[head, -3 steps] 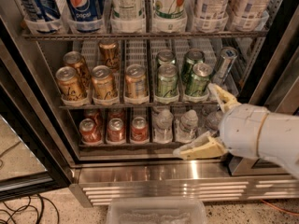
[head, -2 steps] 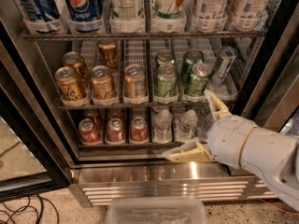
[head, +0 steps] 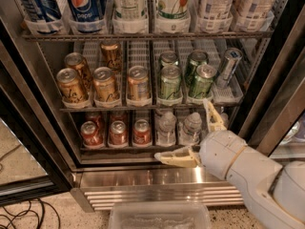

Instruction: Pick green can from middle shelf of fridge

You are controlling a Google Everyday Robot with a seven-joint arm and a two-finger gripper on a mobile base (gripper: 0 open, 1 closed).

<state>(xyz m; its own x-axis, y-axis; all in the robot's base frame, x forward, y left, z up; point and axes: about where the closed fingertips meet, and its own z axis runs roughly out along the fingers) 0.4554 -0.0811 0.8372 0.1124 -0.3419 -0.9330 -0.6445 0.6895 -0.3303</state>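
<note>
The fridge (head: 157, 187) stands open in front of me. On the middle shelf (head: 143, 108) a pale green can (head: 170, 83) stands upright at the front of its lane, with a second one (head: 167, 58) behind it. Darker green cans (head: 202, 80) stand one lane to the right, gold-brown cans (head: 105, 85) to the left. My gripper (head: 193, 136) is open and empty. It sits below and right of the pale green can, in front of the bottom rack. One finger (head: 212, 117) points up to the shelf rail, the other (head: 175, 158) points left.
Tall cans (head: 86, 6) fill the top rack. Red cans (head: 116, 132) and small water bottles (head: 167, 128) fill the bottom rack. A silver can (head: 228, 67) leans at the shelf's right end. A clear plastic bin (head: 159, 217) lies on the floor, cables (head: 19, 218) at left.
My gripper and arm have moved left and slightly down in front of the bottom rack, fingers still spread. The cans have not moved.
</note>
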